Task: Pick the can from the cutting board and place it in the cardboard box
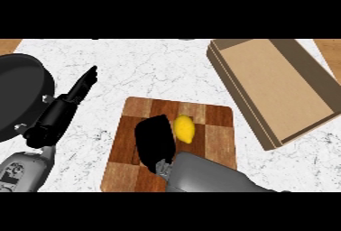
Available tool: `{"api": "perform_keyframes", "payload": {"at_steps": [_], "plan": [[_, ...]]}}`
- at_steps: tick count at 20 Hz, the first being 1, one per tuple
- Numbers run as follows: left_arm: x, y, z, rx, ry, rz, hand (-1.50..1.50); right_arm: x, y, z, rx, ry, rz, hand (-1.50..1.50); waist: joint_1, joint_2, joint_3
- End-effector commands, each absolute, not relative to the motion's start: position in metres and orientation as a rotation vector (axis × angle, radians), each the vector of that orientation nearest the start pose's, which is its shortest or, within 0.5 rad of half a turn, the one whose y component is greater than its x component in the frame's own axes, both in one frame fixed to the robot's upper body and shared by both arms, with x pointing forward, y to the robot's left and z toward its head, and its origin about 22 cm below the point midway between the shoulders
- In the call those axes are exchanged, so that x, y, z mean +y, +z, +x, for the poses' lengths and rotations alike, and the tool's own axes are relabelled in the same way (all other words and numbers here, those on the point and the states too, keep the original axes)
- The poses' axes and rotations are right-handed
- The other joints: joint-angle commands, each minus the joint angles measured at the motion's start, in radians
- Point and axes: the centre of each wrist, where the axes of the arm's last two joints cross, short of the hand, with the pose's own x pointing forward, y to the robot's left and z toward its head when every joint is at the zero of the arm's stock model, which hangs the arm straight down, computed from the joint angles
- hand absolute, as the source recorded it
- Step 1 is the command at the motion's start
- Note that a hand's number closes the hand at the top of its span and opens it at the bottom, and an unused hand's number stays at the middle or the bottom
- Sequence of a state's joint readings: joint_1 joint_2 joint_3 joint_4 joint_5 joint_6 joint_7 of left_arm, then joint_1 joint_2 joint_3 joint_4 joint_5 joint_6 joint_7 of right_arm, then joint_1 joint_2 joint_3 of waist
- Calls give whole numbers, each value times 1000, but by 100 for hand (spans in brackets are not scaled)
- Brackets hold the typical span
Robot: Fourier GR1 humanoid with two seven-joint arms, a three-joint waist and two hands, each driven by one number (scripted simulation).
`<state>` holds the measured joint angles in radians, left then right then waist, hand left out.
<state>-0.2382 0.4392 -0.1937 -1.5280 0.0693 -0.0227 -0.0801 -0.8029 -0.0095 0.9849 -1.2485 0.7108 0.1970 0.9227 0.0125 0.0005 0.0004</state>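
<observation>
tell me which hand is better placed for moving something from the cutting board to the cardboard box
Right. The right hand is over the cutting board, beside the lemon, with the cardboard box to its right. The left hand rests off the board by the pan. The can isn't visible.

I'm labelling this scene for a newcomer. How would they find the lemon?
Find the wooden cutting board in the middle of the counter. On it, just right of the black right hand, lies the lemon, the only yellow thing there.
</observation>
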Motion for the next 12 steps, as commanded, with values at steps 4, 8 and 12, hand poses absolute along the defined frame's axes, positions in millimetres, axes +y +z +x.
{"api": "perform_keyframes", "payload": {"at_steps": [4,8,12], "plan": [[263,68,294,-1767,-564,73,0,-29,105,368,-1242,1207,-864,150,37,31,1],[253,80,304,-1782,-568,64,0,-38,131,403,-1381,1148,-957,150,44,26,0],[259,83,308,-1762,-570,60,0,-6,149,408,-1474,1187,-1097,150,37,17,-1]]}}
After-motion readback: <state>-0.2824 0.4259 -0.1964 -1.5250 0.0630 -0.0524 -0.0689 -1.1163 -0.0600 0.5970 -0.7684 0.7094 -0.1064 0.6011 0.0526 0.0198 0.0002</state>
